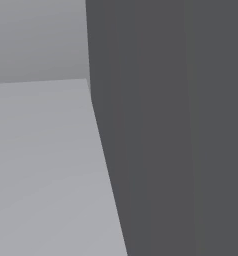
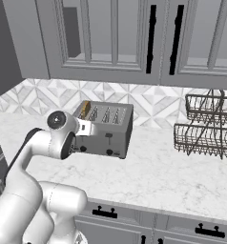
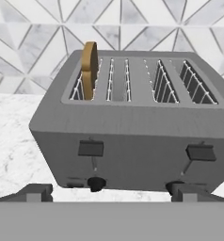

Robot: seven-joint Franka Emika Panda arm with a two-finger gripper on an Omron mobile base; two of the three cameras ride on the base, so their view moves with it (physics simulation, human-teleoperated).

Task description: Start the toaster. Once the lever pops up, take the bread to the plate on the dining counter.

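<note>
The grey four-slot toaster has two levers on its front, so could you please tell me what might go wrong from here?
1. The tan-brown bread slice stands in the leftmost slot of the grey four-slot toaster; pressing the right lever instead of the left lever would probably not start that side.
2. The open pincer sits low, near the dark knob, and might bump it.

One toaster [image 3: 132,127], one slice of bread [image 3: 89,69]
Four toaster slots, two levers [image 3: 91,148], one two-tier wire rack [image 2: 206,126] alongside.
</note>
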